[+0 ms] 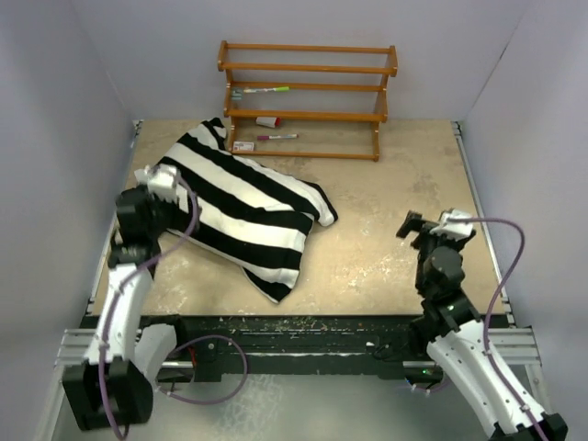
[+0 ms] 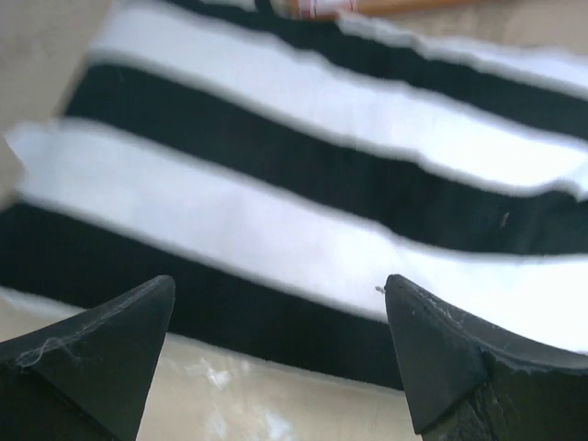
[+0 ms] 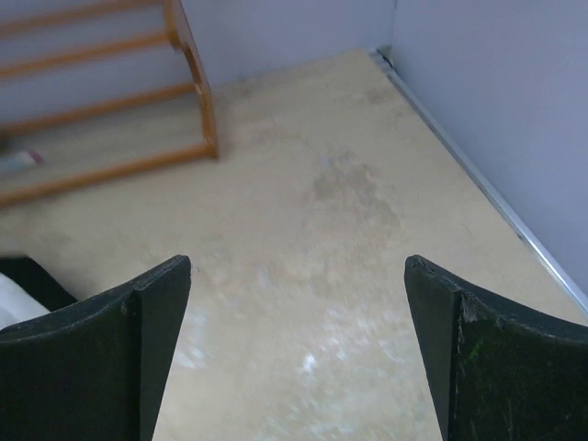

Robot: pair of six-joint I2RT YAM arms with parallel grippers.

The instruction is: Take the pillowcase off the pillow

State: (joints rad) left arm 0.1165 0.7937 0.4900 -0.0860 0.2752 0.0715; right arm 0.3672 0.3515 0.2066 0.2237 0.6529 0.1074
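Pillowcase (image 1: pixel 243 207) lies diagonally on the left half of the surface (image 1: pixel 386 239), plump. Left claw (image 2: pixel 278 287) is spread wide at the case's left edge, stripes directly ahead, nothing gripped. Right claw (image 3: pixel 296 265) is also spread wide and empty, well apart to the case's right.

Table (image 1: pixel 386 239) beige and mottled, pale scuffs toward the near edge | pillowcase (image 1: pixel 243 207) lying plump on the left half, black-and-white stripes running diagonally | wooden rack (image 1: pixel 322 116) standing at the far edge
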